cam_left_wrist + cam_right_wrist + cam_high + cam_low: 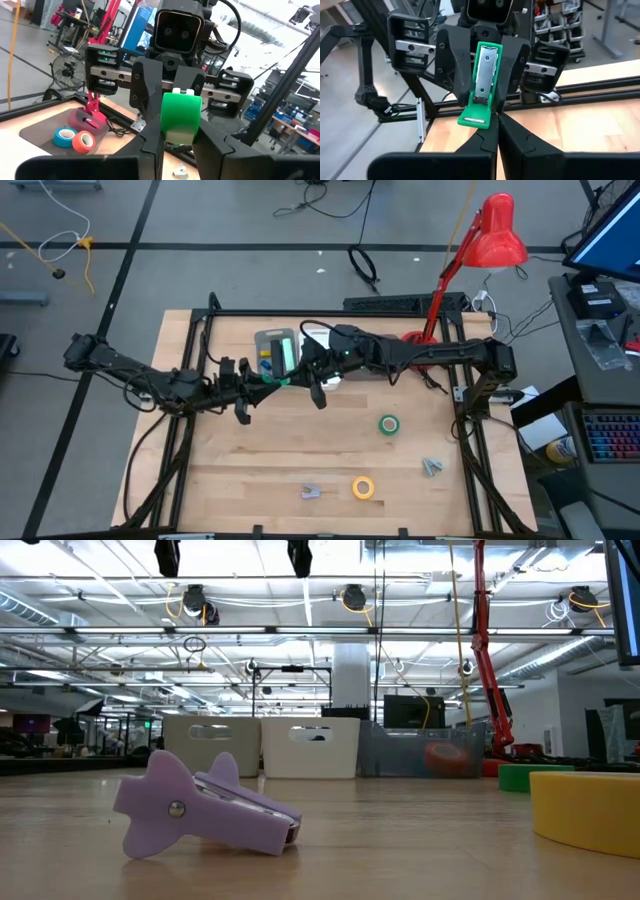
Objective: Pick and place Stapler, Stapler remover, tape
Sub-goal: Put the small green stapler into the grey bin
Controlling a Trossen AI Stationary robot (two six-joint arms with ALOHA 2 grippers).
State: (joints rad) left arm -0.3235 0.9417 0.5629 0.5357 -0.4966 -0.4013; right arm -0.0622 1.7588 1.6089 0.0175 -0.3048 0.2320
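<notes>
Above the middle of the wooden table, the two arms meet nose to nose at a green plastic stapler, which is held up between them over the table's far-centre, just beside the grey tray.

The right wrist view shows the left gripper clenched on the stapler from both sides, the stapler's long axis standing roughly upright between the fingers, its metal channel facing the right arm. The left wrist view shows the right gripper close against the same green body, its fingers shut; whether it is actually pressing on it cannot be told.

This looks like a handover, and it turns on that facing: each gripper lies straight along the other's line, the stapler crosswise between.

A green tape ring lies on the right half, and a yellow tape ring and two small lilac staple removers lie near the front edge, well apart from both arms.
</notes>
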